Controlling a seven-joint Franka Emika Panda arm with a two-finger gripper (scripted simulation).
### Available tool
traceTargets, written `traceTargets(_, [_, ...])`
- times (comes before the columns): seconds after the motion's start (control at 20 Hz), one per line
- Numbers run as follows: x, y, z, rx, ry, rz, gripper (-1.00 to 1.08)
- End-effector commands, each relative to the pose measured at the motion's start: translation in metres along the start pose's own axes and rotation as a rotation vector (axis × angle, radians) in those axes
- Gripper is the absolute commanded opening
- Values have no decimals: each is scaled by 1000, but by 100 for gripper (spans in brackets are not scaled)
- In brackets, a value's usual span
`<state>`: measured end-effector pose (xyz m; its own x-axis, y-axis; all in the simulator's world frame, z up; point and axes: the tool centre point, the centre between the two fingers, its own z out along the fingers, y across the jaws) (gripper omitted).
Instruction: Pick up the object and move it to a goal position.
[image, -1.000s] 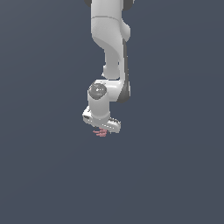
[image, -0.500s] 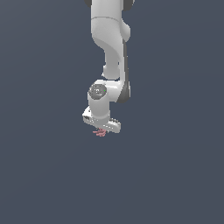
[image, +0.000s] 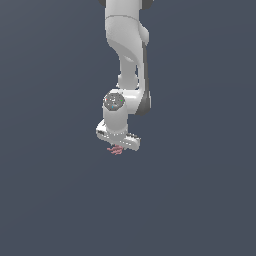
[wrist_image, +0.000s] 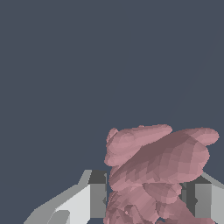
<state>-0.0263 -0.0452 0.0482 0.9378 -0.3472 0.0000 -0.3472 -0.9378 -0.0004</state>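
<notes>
The gripper (image: 117, 145) grips the pink-red lump (wrist_image: 155, 170) between both fingers (wrist_image: 97, 194), which press its opposite sides. The lump hangs just beneath the arm, apparently so it can be carried to the goal.

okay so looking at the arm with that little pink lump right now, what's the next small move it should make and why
Probably a short, slow carry toward the goal with the grip unchanged. In the wrist view the pink lump sits between the two jaws of the gripper, pressed against both. In the exterior view it pokes out just beneath the gripper. No goal marker shows in either view, so I cannot tell the direction.
</notes>
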Motion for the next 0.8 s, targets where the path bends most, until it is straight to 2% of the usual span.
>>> traceTargets(0.0, [-5,-6,-7,0,1,-1,-100])
traceTargets(0.35, [-32,-32,-43,0,1,-1,-100])
traceTargets(0.75, [-80,-80,-108,-1,1,0,-100])
